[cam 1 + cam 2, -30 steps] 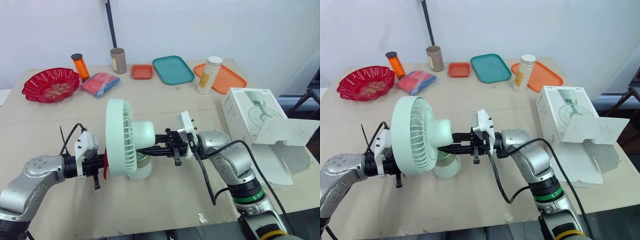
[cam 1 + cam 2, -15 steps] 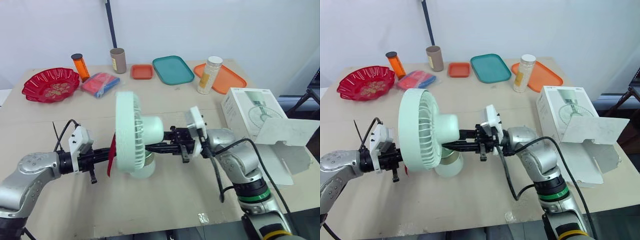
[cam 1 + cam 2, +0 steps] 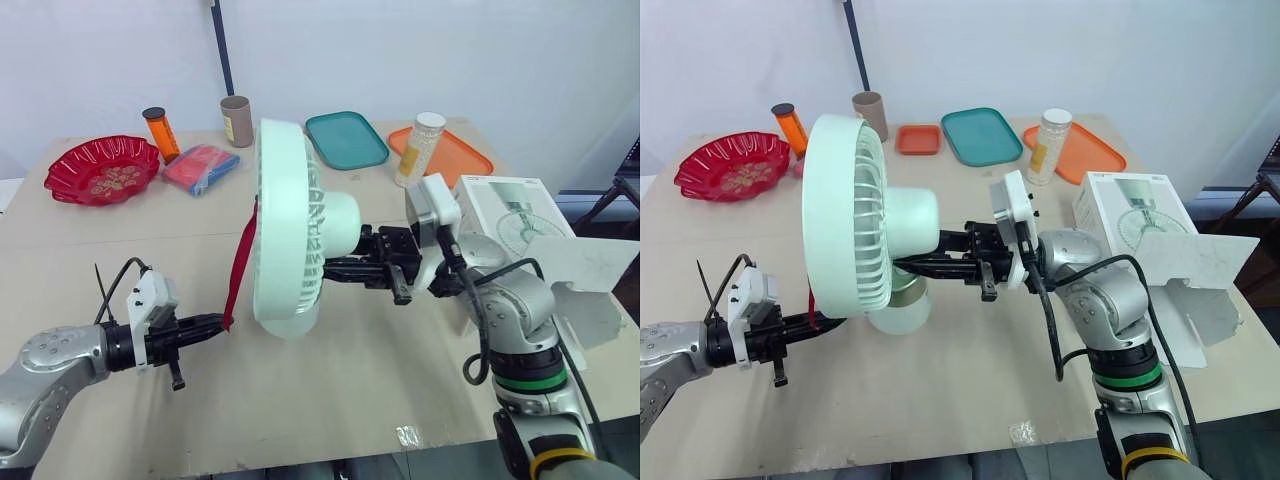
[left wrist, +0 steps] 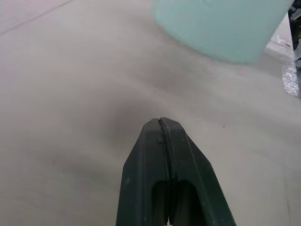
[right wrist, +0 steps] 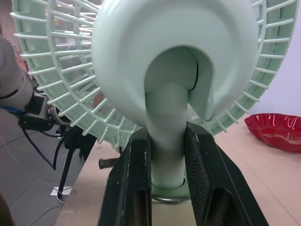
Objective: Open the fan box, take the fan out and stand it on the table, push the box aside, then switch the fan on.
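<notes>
The pale green fan [image 3: 285, 230] hangs in the air over the middle of the table, its grille facing my left. My right gripper [image 3: 335, 268] is shut on the fan's neck, and its fingers [image 5: 129, 174] clamp the neck from both sides. My left gripper [image 3: 215, 322] sits low over the table, left of the fan and apart from it, with its fingers [image 4: 162, 155] shut and nothing visible between them. A red strap [image 3: 240, 262] hangs from the fan's front down to about those fingertips. The white fan box [image 3: 505, 215] lies at the right with its flap [image 3: 575, 265] open.
Along the back stand a red bowl [image 3: 102, 168], an orange bottle [image 3: 160, 133], a red and blue packet [image 3: 200, 167], a brown cup [image 3: 237, 120], a small orange tray [image 3: 918, 138], a teal tray [image 3: 346, 138], a white bottle [image 3: 420, 148] and an orange tray [image 3: 455, 155].
My right gripper has lifted the fan up off the table and carried it a little to the right. The left gripper has come away from the fan's front and dropped lower.
</notes>
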Controlling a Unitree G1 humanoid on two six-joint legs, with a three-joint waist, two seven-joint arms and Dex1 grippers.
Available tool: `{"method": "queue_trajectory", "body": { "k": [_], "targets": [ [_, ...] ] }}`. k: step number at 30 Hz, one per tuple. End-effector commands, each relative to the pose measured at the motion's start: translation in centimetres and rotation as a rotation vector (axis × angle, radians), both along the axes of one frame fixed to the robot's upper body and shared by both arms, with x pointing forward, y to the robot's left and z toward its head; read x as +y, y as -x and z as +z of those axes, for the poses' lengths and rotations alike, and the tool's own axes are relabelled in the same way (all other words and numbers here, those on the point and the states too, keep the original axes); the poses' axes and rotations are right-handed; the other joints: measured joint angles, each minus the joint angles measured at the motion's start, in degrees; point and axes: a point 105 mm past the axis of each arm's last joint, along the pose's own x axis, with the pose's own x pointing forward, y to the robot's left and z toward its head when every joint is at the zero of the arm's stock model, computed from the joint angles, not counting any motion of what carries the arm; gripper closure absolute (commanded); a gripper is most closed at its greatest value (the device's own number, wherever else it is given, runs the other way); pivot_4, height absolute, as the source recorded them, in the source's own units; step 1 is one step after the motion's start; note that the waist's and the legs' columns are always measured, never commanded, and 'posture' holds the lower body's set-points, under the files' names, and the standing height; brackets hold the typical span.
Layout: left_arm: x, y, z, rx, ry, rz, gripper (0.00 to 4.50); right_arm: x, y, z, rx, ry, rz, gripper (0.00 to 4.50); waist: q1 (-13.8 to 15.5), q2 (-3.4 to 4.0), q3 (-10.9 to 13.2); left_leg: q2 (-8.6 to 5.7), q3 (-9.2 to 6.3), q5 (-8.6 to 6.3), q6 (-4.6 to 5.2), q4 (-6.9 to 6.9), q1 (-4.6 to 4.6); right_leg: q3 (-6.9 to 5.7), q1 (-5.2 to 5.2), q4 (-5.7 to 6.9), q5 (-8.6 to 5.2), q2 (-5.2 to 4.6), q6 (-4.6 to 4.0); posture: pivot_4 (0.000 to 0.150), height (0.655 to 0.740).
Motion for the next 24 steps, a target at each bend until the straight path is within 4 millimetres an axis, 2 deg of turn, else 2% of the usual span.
{"method": "queue_trajectory", "body": {
  "k": [1,20,24],
  "targets": [
    [-0.4,-0.1,1.0,-0.043,0.013,-0.003,4.46,-0.2,1.5,2.5,-0.084,-0.056,0.04,4.06,0.0,0.0,0.0,0.0,0.0,0.0,0.0,0.0,0.0,0.0,0.0,0.0,0.0,0.0,0.0,0.15,0.7255],
    [-0.6,-0.5,1.1,-0.047,0.024,-0.003,4.46,-0.2,1.7,2.0,-0.075,-0.038,0.021,4.06,0.0,0.0,0.0,0.0,0.01,-0.01,0.01,0.0,0.0,0.0,0.0,0.0,0.0,0.0,0.0,0.15,0.7255],
    [-0.8,-0.4,1.3,-0.05,0.029,-0.013,4.46,-0.2,1.5,1.3,-0.076,-0.02,0.015,4.06,0.0,0.0,0.0,0.0,0.01,-0.01,0.01,0.0,0.0,0.0,0.0,0.0,0.0,0.0,0.0,0.15,0.7255]
  ]
}}
